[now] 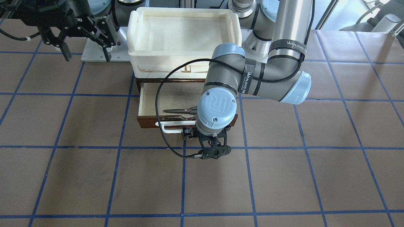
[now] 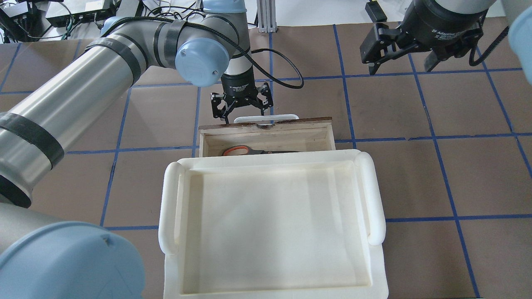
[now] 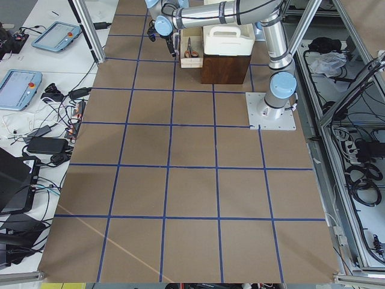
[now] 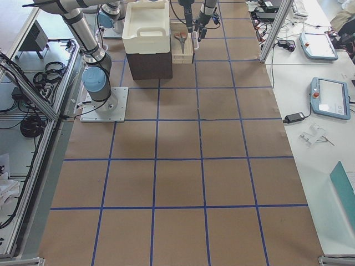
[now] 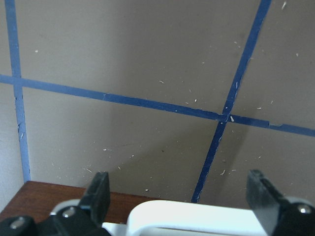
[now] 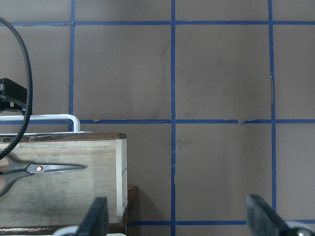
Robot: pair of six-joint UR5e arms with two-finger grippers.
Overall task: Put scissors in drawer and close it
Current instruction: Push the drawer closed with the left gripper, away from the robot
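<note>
Hovering spread-fingered at one end of the white handle [image 2: 266, 118], the left claw [image 2: 245, 114] could push the drawer [image 2: 266, 133] askew and jam it; scissors [image 2: 253, 151] lie inside, just behind the claw. The right claw [image 2: 400, 62] hangs spread, well away.

Left pincer [image 2: 244, 113] spread, low; right pincer [image 2: 399, 62] spread, raised

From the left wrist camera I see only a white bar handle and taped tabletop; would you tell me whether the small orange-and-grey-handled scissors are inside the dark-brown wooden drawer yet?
Observer: Yes, the scissors lie flat on the pale floor of the drawer.
Operator: Is the drawer shut?
Observer: No, it stands pulled out from beneath the cream plastic tray.
Operator: And the other arm?
Observer: The right gripper hangs open and empty above the table, off to the drawer's side.
</note>
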